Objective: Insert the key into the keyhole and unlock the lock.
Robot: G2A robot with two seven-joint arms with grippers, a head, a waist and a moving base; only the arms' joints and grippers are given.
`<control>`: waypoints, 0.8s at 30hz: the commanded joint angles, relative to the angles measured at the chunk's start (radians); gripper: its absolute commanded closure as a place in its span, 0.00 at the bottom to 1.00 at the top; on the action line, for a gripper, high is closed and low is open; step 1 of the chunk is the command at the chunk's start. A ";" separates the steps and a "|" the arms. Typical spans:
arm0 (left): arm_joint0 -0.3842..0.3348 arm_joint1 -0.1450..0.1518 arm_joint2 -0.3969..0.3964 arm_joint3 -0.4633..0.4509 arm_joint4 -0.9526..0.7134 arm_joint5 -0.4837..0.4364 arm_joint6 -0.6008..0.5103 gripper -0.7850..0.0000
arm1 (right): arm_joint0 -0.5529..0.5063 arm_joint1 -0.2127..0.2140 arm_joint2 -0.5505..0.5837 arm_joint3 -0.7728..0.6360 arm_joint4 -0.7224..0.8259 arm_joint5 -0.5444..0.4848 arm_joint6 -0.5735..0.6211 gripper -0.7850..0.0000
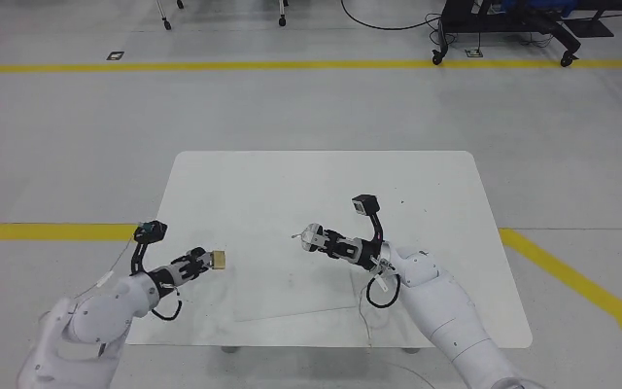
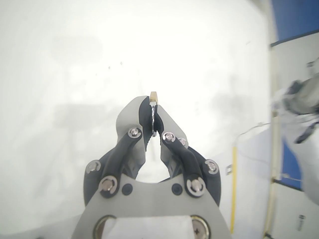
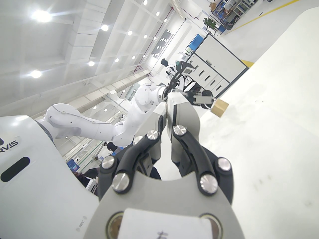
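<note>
Left gripper (image 1: 199, 259) pinches the brass lock (image 1: 220, 259) by its shackle, lower left of the top view; right gripper (image 1: 309, 236) (centre frame) is pressed together on a thin key (image 1: 294, 234), well apart.

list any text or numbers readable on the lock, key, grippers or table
lock, in the left gripper: no readable print.
key, in the right gripper: too small to tell.
label behind the right gripper: cut off at the edge, unreadable.
table: none.
</note>
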 commanded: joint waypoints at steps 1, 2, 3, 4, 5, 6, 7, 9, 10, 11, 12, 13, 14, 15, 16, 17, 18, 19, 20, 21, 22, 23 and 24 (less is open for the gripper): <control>-0.015 -0.001 -0.022 0.035 -0.130 -0.043 -0.007 1.00 | 0.000 0.000 0.000 0.000 0.000 0.000 0.000 1.00; -0.021 -0.001 -0.024 0.050 -0.166 -0.056 -0.013 1.00 | 0.000 0.000 0.000 0.000 0.000 0.000 0.000 1.00; -0.028 -0.002 -0.023 0.064 -0.199 -0.061 -0.020 1.00 | 0.000 0.000 0.000 0.000 0.000 0.000 0.000 1.00; -0.033 -0.003 -0.018 0.072 -0.220 -0.064 -0.033 1.00 | 0.000 0.000 0.000 0.000 0.000 0.000 0.000 1.00; -0.033 -0.003 -0.018 0.072 -0.220 -0.064 -0.033 1.00 | 0.000 0.000 0.000 0.000 0.000 0.000 0.000 1.00; -0.033 -0.003 -0.018 0.072 -0.220 -0.064 -0.033 1.00 | 0.000 0.000 0.000 0.000 0.000 0.000 0.000 1.00; -0.033 -0.003 -0.018 0.072 -0.220 -0.064 -0.033 1.00 | 0.000 0.000 0.000 0.000 0.000 0.000 0.000 1.00; -0.033 -0.003 -0.018 0.072 -0.220 -0.064 -0.033 1.00 | 0.000 0.000 0.000 0.000 0.000 0.000 0.000 1.00; -0.033 -0.003 -0.018 0.072 -0.220 -0.064 -0.033 1.00 | 0.000 0.000 0.000 0.000 0.000 0.000 0.000 1.00; -0.033 -0.003 -0.018 0.072 -0.220 -0.064 -0.033 1.00 | 0.000 0.000 0.000 0.000 0.000 0.000 0.000 1.00; -0.033 -0.003 -0.018 0.072 -0.220 -0.064 -0.033 1.00 | 0.000 0.000 0.000 0.000 0.000 0.000 0.000 1.00; -0.029 -0.002 -0.017 0.067 -0.187 -0.066 -0.014 1.00 | 0.000 0.000 0.000 0.000 0.000 0.000 0.000 1.00; -0.012 -0.001 -0.011 0.045 -0.100 -0.063 0.046 1.00 | 0.000 0.000 0.000 0.000 0.000 0.000 0.000 1.00; 0.010 -0.001 0.001 0.010 0.009 -0.042 0.126 1.00 | 0.000 0.000 0.000 0.000 0.000 0.000 0.000 1.00; 0.033 -0.003 0.020 -0.029 0.121 -0.005 0.220 1.00 | 0.000 0.000 0.000 0.000 0.000 0.000 0.000 1.00; 0.057 -0.007 0.047 -0.064 0.196 0.032 0.297 1.00 | -0.003 0.000 0.000 -0.003 0.001 0.005 -0.006 1.00; 0.074 -0.012 0.074 -0.091 0.215 0.054 0.342 1.00 | -0.008 -0.002 -0.004 -0.017 -0.007 0.029 -0.031 1.00; 0.085 -0.016 0.090 -0.110 0.193 0.062 0.366 1.00 | -0.006 -0.004 -0.007 -0.024 -0.034 0.048 -0.059 1.00; 0.088 -0.019 0.095 -0.120 0.179 0.066 0.383 1.00 | -0.003 -0.007 -0.009 -0.027 -0.067 0.062 -0.098 1.00; 0.090 -0.021 0.097 -0.127 0.181 0.071 0.406 1.00 | -0.001 -0.011 -0.013 -0.030 -0.094 0.074 -0.137 1.00; 0.096 -0.024 0.103 -0.136 0.156 0.068 0.426 1.00 | 0.001 -0.015 -0.019 -0.032 -0.112 0.084 -0.169 1.00; 0.100 -0.027 0.106 -0.140 0.100 0.057 0.428 1.00 | 0.002 -0.019 -0.024 -0.034 -0.120 0.091 -0.196 1.00; 0.099 -0.029 0.101 -0.138 0.050 0.047 0.429 1.00 | 0.005 -0.023 -0.029 -0.034 -0.123 0.094 -0.219 1.00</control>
